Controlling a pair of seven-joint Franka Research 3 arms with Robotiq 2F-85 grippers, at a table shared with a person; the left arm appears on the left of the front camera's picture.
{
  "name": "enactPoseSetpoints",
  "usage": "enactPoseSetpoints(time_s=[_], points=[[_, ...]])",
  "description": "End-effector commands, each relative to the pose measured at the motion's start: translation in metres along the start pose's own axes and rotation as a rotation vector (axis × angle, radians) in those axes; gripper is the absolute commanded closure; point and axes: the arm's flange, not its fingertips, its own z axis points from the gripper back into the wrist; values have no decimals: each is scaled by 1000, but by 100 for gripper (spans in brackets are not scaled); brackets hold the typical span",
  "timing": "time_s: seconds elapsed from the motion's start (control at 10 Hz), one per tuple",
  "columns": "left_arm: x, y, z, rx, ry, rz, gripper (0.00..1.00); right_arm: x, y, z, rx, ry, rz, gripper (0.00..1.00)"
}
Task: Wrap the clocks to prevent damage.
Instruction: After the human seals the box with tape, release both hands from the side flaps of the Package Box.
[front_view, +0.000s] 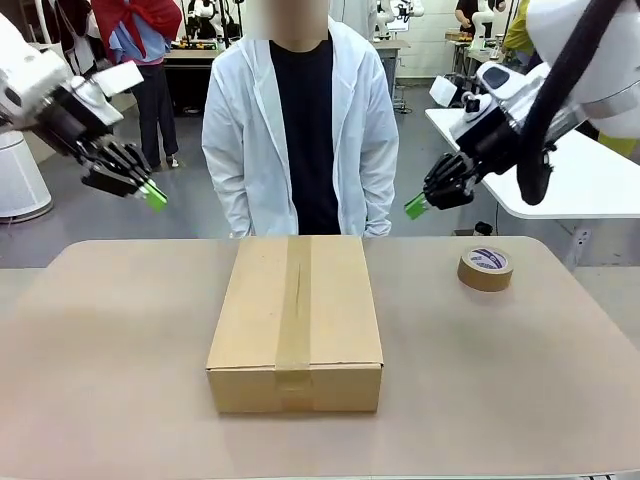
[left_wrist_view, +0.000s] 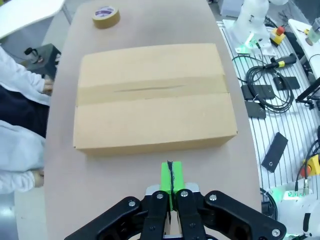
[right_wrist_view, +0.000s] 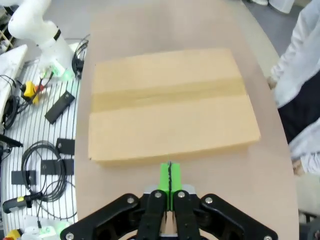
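No text can be read anywhere: the roll of brown tape (front_view: 486, 268) on the desk (front_view: 120, 400) carries a white and blue label on its core, but the print on it is too small to make out.

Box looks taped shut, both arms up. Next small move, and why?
Probably hold both arms where they are. The cardboard box sits closed with tape along its seam, the tape roll lies apart on the table, and the left gripper and right gripper hang shut and empty above it.
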Motion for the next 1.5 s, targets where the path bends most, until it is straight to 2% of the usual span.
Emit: enactPoseSetpoints(time_s=[0.0,0.1,1.4], points=[[-2,-4,5,7,-40,-8,100,-2,7,7,9,-49,21,99],[0,0,0,0,0,0,100,0,0,0,0,0,0,99],[0,0,0,0,0,0,100,0,0,0,0,0,0,99]])
